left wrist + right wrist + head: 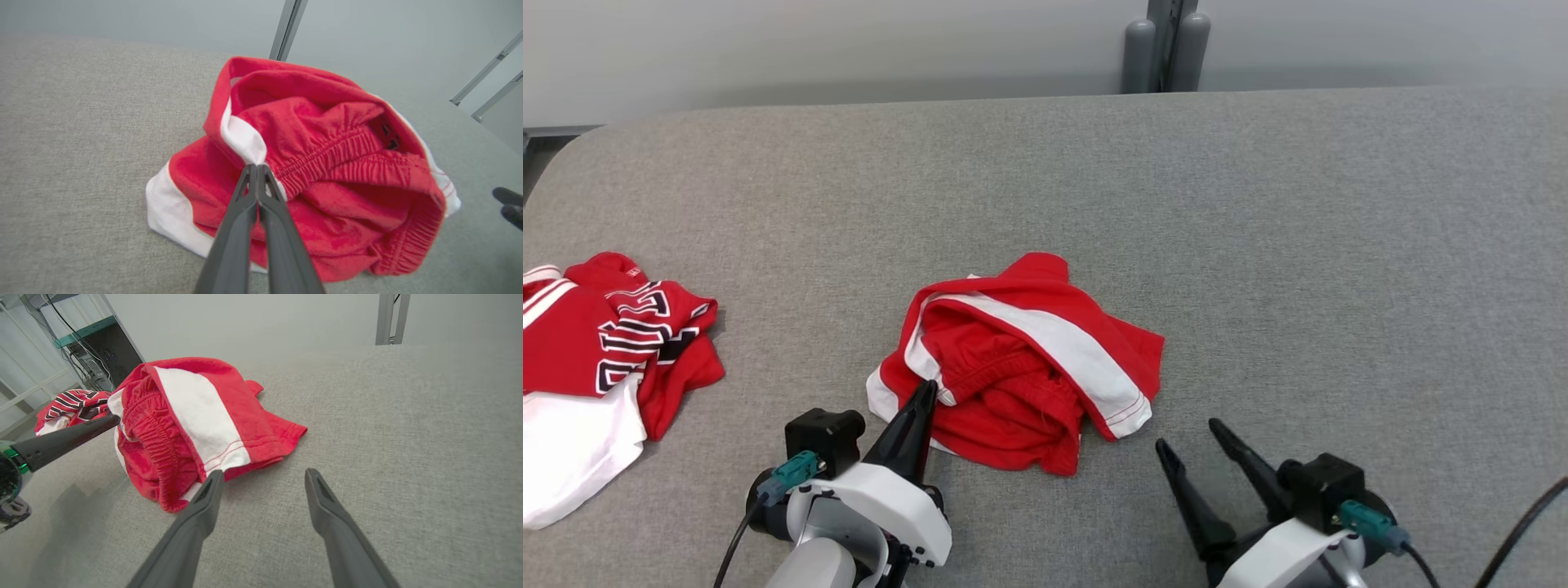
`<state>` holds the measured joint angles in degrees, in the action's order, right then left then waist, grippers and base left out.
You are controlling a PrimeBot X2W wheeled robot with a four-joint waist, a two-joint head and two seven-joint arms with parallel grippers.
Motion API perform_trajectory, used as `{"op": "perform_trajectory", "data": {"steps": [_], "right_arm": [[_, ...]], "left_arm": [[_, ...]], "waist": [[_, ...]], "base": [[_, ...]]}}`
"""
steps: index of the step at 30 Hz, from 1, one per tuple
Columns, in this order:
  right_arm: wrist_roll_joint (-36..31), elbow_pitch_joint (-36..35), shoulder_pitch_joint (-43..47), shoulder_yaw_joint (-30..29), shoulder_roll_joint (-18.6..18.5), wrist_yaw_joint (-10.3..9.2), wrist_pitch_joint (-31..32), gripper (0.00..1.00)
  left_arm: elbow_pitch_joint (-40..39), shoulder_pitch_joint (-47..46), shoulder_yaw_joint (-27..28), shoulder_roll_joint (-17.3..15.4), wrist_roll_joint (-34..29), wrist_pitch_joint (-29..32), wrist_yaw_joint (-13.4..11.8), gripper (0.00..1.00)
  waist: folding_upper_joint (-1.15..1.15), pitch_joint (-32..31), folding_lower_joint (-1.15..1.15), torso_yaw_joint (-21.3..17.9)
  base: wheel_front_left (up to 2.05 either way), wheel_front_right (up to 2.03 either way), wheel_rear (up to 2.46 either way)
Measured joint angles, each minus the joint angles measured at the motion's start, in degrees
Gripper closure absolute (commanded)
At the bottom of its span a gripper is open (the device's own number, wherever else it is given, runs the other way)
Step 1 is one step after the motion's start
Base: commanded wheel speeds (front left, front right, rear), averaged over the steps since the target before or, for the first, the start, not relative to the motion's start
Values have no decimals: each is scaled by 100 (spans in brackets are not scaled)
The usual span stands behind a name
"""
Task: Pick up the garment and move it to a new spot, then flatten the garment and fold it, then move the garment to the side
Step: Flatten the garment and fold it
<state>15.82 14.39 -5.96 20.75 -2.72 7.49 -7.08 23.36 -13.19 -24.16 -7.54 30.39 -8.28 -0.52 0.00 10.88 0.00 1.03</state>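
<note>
Red shorts (1013, 367) with white stripes, crumpled at the middle of the grey table (1258, 245); left gripper (925, 389) pinched onto their near edge, right gripper (1189, 434) just beside, jaws wide.

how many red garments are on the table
2: red shorts in the middle, pinched by the left gripper; a lettered red jersey at the far left. More may hide beneath it.

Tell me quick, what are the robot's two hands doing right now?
Left gripper: shut, pinching the edge of the red shorts.
Right gripper: open, holding nothing.
</note>
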Motion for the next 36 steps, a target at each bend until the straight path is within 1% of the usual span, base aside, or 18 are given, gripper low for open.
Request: {"op": "perform_trajectory", "data": {"steps": [4, 12, 13, 14, 15, 16, 17, 21, 25, 28, 29, 30, 36], "right_arm": [[237, 231, -66, 309, -1, 0, -26, 0], [772, 826, -688, 671, -1, 0, -312, 0], [882, 921, -766, 720, -1, -1, -321, 4], [956, 1007, -830, 754, -2, -1, -360, 54], [1020, 1092, -900, 783, -3, 0, -390, 71], [1099, 1154, -967, 805, -1, 0, -435, 71], [1137, 1206, -1036, 829, -2, -1, -476, 100], [1184, 1276, -1218, 750, -1, 0, -657, 100], [1014, 1118, -1369, 412, -90, 0, -757, 100], [788, 860, -1466, 86, -236, 0, -767, 100], [636, 655, -1524, -135, -320, 0, -776, 100], [550, 553, -1558, -240, -370, -1, -777, 100], [165, -274, -1772, -812, -646, 0, -790, 100]], "left_arm": [[-99, -24, -57, -3, -41, -7, -10, 100], [-223, -120, -159, -30, -113, -33, -8, 100], [-231, -125, -170, -38, -116, -38, -5, 100], [-236, -128, -178, -44, -123, -44, -4, 100], [-246, -131, -189, -51, -138, -59, -4, 100], [-255, -134, -199, -56, -157, -67, -4, 100], [-272, -140, -209, -62, -165, -93, -3, 100], [-400, -179, -221, -140, -256, -211, -12, 100], [-638, -292, -213, -357, -474, -300, -96, 100], [-870, -421, -220, -584, -672, -299, -145, 100], [-1055, -545, -226, -753, -801, -261, -149, 100], [-1155, -616, -226, -848, -888, -227, -156, 100], [-1931, -1192, -255, -1356, -1321, 71, -115, 100]], "waist": [[0, 45, 0, 83], [0, 150, 0, 265], [0, 160, 0, 281], [0, 170, 0, 298], [0, 178, 0, 316], [0, 185, 0, 329], [0, 192, 0, 340], [0, 230, 0, 369], [0, 254, 0, 371], [0, 242, 0, 355], [0, 228, 0, 339], [0, 219, 0, 330], [0, 130, 0, 268]], "base": [[0, 0, 0], [0, 0, 0], [0, 0, 0], [0, 0, 0], [0, 0, 0], [0, 0, 0], [0, 0, 0], [0, 0, 0], [0, 0, 0], [0, 0, 0], [0, 0, 0], [0, 0, 0], [0, 0, 0]]}}
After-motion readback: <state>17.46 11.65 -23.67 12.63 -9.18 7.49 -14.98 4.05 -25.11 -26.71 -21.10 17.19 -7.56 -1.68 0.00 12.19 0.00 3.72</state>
